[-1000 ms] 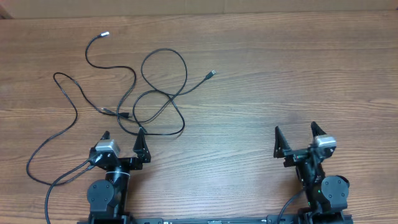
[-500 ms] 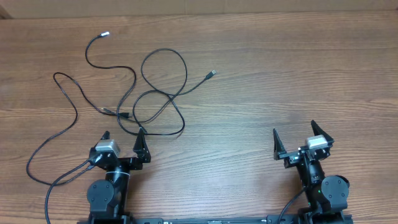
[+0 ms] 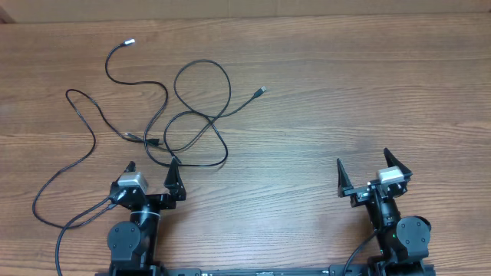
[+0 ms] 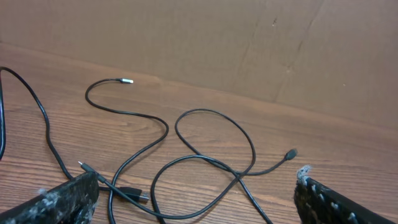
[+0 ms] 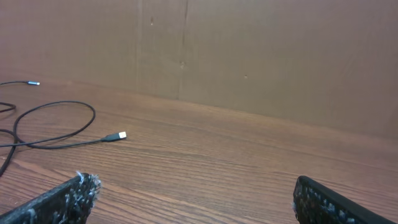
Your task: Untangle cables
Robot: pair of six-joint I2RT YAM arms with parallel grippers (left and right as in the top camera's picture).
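Note:
Several thin black cables (image 3: 192,115) lie crossed in loops on the left half of the wooden table. One ends in a silver tip (image 3: 129,42) at the far left, another in a small plug (image 3: 261,91) toward the middle. My left gripper (image 3: 151,170) stands open just short of the nearest loop, touching nothing. The left wrist view shows the loops (image 4: 214,112) and a black plug (image 4: 134,194) lying between and beyond its spread fingers, with my left gripper (image 4: 196,180) apart from them. My right gripper (image 3: 363,157) is open over bare wood, far from the cables. In the right wrist view, my right gripper (image 5: 194,182) holds nothing.
A long cable strand (image 3: 80,157) curves out toward the table's left edge near the left arm's base. A brown cardboard wall (image 4: 249,43) stands along the far edge of the table. The small plug (image 5: 117,136) shows at the left of the right wrist view.
The right gripper has turned slightly to the left. The left arm and the cables have not moved.

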